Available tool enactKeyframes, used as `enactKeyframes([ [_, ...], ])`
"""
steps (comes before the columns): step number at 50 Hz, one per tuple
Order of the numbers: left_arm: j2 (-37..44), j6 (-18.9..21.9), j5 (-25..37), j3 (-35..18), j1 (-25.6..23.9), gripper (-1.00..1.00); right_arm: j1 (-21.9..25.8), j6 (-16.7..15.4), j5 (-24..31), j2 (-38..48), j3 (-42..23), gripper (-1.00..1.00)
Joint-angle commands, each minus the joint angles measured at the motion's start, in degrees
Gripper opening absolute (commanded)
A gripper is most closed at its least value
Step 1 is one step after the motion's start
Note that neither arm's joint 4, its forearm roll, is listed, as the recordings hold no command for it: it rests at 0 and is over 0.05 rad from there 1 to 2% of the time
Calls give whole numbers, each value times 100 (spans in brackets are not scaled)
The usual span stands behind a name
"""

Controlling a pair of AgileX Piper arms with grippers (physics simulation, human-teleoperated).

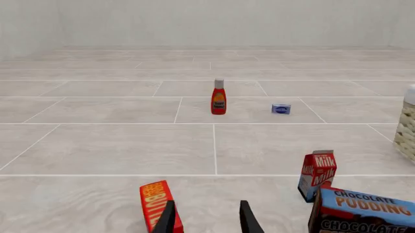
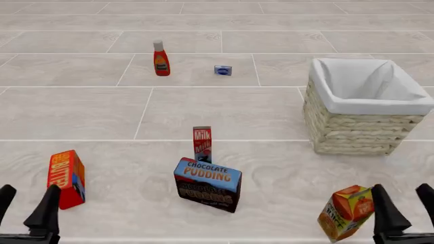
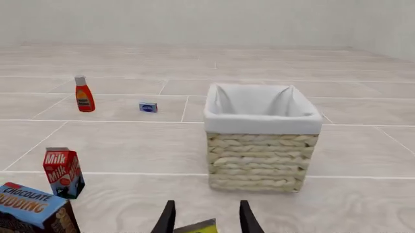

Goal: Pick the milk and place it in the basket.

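Down at the near left edge of the front view, the left gripper has its two fingers apart and holds nothing. Just beside it stands a red butter box. Farther back sits a red ketchup bottle, with a small blue box near it. In the middle stands the milk, upright on the tiled floor, well apart from both grippers. A chocolate pudding box stands right in front of it, on the near side. To the right and farther back is the basket, with nothing in it. An orange juice carton leans beside the right gripper, whose fingers are apart too and hold nothing.
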Motion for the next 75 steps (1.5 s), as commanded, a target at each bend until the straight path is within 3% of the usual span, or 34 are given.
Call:
enactKeyframes([
  [1, 27, 0, -7, -15, -1, 100, -261, -543, 220, -40, 30, 100],
  [2, 27, 0, -7, -15, -1, 100, -252, -596, 232, -42, 31, 100],
  [3, 27, -2, -7, -15, 0, 100, -93, -600, -1069, 1575, -223, 100],
  [4, 27, 0, -7, -15, 0, 100, 10, -601, -1360, 2009, -332, 100],
  [7, 27, 0, -6, -15, 1, 100, 92, -491, -1404, 2006, -327, 100],
  [9, 27, 0, -7, -15, 0, 100, 428, -492, -1443, 2605, -864, 100],
  [15, 27, -1, -6, -15, 1, 100, 752, -545, -1587, 2665, -778, 100],
  [17, 26, 0, -7, -15, 1, 100, 1037, -463, -1235, 2975, -1574, 100],
  [19, 28, 0, -6, -15, 0, 100, 1286, -199, -1429, 2940, -1554, 100],
  [26, 26, 0, -7, -15, 0, 100, 1431, -370, -1589, 3196, -1452, 100],
  [27, 26, 1, -7, -15, 0, 100, 1270, -455, -1184, 3721, -2108, 100],
  [28, 27, 1, -7, -15, 0, 100, 1437, -233, -1056, 4011, -2474, 100],
  [35, 28, 1, -6, -15, 1, 100, 1636, -288, -865, 4767, -3082, 100],
  [39, 27, 1, -6, -15, 1, 100, 2048, -18, -662, 5216, -3641, 100],
  [46, 26, 0, -7, -15, 0, 100, 2268, 152, -314, 5771, -4387, 100],
  [50, 27, -2, -7, -15, -1, 100, 2322, 157, -216, 5923, -4665, 100],
  [51, 26, 0, -7, -15, 0, 100, 2454, 327, -145, 6119, -4892, 100],
  [59, 28, 0, -6, -15, 1, 100, 2727, 601, 110, 6823, -5563, 100],
  [75, 28, 0, -6, -15, 0, 100, 2614, 727, 819, 7677, -6540, 100],
])
